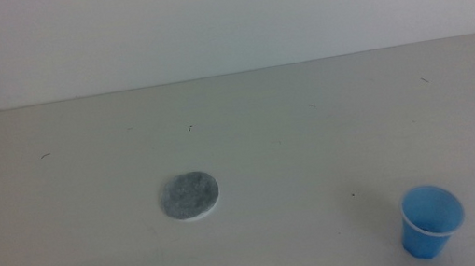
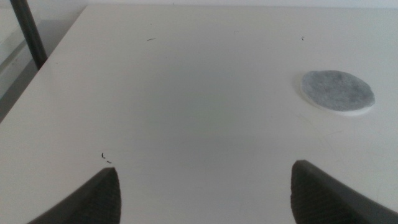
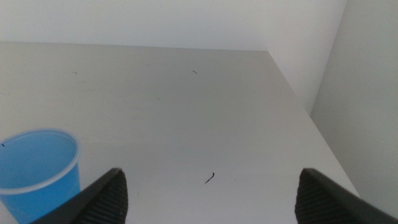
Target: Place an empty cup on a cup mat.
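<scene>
Waiting with both my left gripper (image 2: 202, 186) and right gripper (image 3: 211, 193) spread apart, I see the cup (image 1: 432, 220) upright, well apart from the cup mat (image 1: 190, 197).

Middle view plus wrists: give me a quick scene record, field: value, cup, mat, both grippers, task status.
cup: blue, upright, empty, on the table near its front right
mat: grey speckled disc, flat, left of centre, nothing on it
cup vs mat: well apart, not touching
left gripper: open, holds nothing, above the table, mat ahead and off to one side
right gripper: open, holds nothing, cup just beside one jaw, not between them
task status: cup not yet grasped, not on mat
</scene>
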{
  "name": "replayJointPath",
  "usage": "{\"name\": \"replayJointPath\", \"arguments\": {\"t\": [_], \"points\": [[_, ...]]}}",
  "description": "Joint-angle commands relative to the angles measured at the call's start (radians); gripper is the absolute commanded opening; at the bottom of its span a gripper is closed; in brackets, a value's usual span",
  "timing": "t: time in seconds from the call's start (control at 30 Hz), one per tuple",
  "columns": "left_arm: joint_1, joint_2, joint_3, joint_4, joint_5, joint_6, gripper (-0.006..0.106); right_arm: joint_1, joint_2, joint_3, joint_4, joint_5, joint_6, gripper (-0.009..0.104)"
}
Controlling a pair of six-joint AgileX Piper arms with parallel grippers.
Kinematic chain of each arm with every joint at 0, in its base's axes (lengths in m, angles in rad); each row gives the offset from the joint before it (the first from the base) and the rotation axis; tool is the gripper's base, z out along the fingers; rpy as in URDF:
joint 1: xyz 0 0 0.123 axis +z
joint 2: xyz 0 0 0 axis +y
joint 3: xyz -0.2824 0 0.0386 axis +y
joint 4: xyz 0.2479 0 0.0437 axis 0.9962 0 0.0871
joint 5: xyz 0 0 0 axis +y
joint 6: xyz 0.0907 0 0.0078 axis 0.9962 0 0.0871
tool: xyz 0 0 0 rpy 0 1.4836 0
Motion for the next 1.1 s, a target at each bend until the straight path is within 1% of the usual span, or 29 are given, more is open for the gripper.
{"name": "replayJointPath", "arguments": {"t": [0.0, 0.2, 0.4, 0.57, 0.7, 0.77, 0.9, 1.07], "points": [[0.001, -0.011, -0.006, 0.000, -0.068, -0.011, 0.105, -0.005, -0.025, -0.052, -0.012, -0.051, -0.010, 0.082], [0.001, -0.011, -0.006, 0.000, -0.068, -0.011, 0.105, -0.005, 0.029, -0.184, -0.012, 0.034, -0.010, 0.082], [0.001, -0.011, -0.006, 0.000, -0.068, -0.011, 0.105, -0.005, 0.141, -0.307, -0.005, 0.033, -0.010, 0.082], [0.001, -0.011, -0.006, 0.000, -0.068, -0.011, 0.105, -0.005, 0.247, -0.413, 0.028, 0.034, -0.010, 0.082], [0.001, -0.011, -0.006, 0.000, -0.068, -0.011, 0.105, -0.005, 0.332, -0.503, 0.035, 0.070, -0.010, 0.082], [0.001, -0.011, -0.006, 0.000, -0.068, -0.011, 0.105, -0.005, 0.378, -0.557, 0.048, 0.124, -0.005, 0.082], [0.001, -0.011, -0.006, 0.000, -0.068, -0.011, 0.105, -0.005, 0.463, -0.689, 0.105, 0.308, -0.006, 0.082], [0.001, -0.011, -0.006, 0.000, -0.068, -0.011, 0.105, -0.005, 0.588, -0.880, 0.159, 0.482, -0.018, 0.082]]}}
